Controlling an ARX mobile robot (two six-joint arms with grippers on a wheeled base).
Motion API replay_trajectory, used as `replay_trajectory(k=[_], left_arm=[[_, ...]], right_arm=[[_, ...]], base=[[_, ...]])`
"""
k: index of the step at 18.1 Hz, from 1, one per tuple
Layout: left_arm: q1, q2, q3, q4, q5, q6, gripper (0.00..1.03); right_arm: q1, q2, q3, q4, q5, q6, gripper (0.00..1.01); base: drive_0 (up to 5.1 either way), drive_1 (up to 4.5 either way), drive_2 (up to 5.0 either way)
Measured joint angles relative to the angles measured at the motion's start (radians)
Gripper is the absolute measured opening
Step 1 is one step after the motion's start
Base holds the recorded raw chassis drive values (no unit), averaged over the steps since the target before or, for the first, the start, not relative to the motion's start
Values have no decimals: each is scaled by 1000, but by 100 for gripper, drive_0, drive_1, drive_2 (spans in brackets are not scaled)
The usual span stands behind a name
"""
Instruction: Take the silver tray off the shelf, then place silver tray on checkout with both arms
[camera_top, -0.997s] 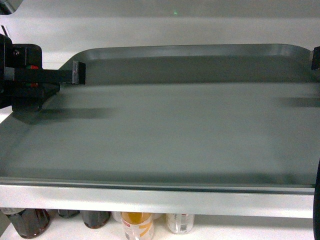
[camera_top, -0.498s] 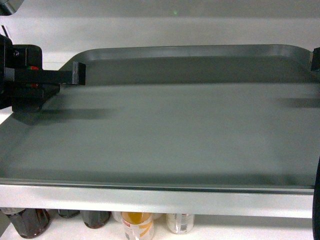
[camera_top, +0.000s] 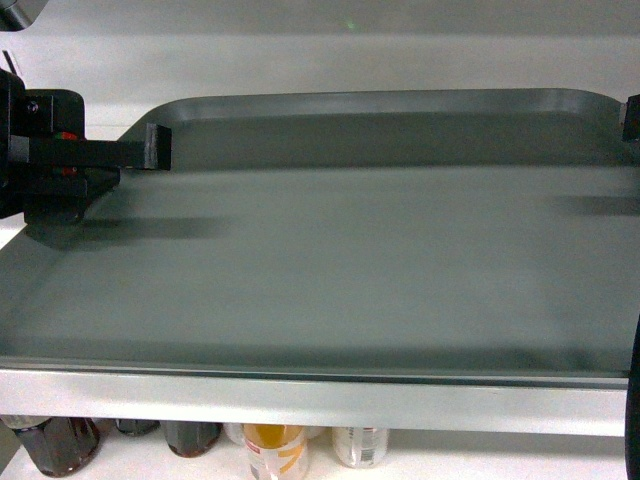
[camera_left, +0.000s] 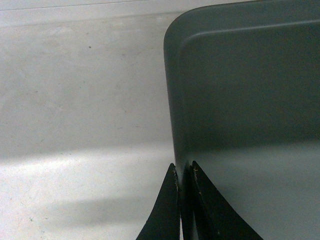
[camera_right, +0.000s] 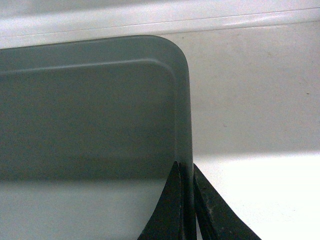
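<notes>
The silver tray (camera_top: 340, 250) fills most of the head view and lies flat over the white shelf, just behind the shelf's silver front lip (camera_top: 320, 405). My left gripper (camera_top: 155, 150) is shut on the tray's left rim. In the left wrist view its fingers (camera_left: 182, 167) pinch that rim, with the tray (camera_left: 250, 100) on the right and the shelf board (camera_left: 80, 100) on the left. My right gripper (camera_top: 632, 115) shows only at the frame edge. Seen from the right wrist, it (camera_right: 186, 169) is shut on the right rim of the tray (camera_right: 85, 115). The checkout is out of view.
Below the shelf lip stand dark bottles (camera_top: 55, 445) and cans (camera_top: 275, 450). The shelf's white back wall (camera_top: 350, 50) rises close behind the tray. White shelf board (camera_right: 255, 100) lies to the tray's right. A black robot part (camera_top: 634, 400) edges in at the lower right.
</notes>
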Motion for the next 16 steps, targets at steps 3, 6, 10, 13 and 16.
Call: replay_trajectory(k=[3,6,10,13,16], left_arm=[[0,0,0,0,0,0,3],[0,0,0,0,0,0,3],[-3,0,0,-1,-3,0,3],[-4,0,1,-3,-5,0,3],[-4,0,1,-5,-4,0,3]], right_arm=[[0,0,0,0,0,0,3],[0,0,0,0,0,0,3],[0,-2,-2,0,2,0,3],[0,-1,-3,0,3,0,3],[0,0,-5,-4,3,-1,3]], base=[[5,-269,279],[12,-401,424],[16,-401,433],[10,-405,426],[11,-404,426]])
